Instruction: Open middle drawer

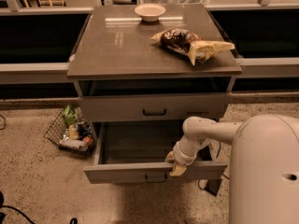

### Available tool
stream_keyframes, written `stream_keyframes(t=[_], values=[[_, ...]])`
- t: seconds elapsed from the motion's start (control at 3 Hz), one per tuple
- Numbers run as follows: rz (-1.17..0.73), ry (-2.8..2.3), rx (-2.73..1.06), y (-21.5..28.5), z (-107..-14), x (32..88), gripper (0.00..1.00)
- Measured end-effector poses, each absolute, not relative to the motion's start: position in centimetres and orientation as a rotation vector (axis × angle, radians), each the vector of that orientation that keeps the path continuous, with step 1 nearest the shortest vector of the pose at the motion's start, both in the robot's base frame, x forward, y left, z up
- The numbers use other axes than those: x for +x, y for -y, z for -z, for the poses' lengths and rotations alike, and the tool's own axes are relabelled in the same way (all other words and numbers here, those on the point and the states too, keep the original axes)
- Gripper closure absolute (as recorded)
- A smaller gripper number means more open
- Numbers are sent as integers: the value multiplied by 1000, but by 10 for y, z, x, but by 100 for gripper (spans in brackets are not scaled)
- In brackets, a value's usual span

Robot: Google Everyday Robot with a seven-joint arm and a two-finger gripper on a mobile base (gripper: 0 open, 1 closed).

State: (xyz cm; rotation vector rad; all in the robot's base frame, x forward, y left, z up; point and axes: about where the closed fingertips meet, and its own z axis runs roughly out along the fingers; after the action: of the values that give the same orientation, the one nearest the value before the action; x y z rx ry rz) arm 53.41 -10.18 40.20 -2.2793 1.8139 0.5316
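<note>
Camera view: the robot's big white body (264, 171) is closest, at 4 o'clock. Its arm reaches out to 9 o'clock. The gripper (176, 166) sits right on the top edge of the middle drawer (121, 172). The gripper is nearly shut.

The middle drawer sticks far out of the cabinet, and it looks open. Its front runs sideways, from 9 o'clock to 3 o'clock. Its small dark handle (155, 178) is just beside the gripper, at 8 o'clock. To open more, the drawer would slide to 6 o'clock. The floor (46, 190) there is bare, but the robot's body is close at the right.

A wire basket (70, 132) sits on the floor at 10 o'clock. Farther back is the shut top drawer (117, 108). On the cabinet top (117, 45) lie a chip bag (191, 43) and, farthest, a bowl (150, 11).
</note>
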Motion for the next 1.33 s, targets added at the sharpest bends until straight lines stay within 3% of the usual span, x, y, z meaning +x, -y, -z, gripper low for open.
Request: stream_keyframes(t=[0.33, 0.67, 1.33], values=[[-515, -1810, -2281, 101, -407, 524, 100], [-515, -1810, -2282, 101, -407, 524, 86], [-515, -1810, -2282, 101, -407, 524, 39]])
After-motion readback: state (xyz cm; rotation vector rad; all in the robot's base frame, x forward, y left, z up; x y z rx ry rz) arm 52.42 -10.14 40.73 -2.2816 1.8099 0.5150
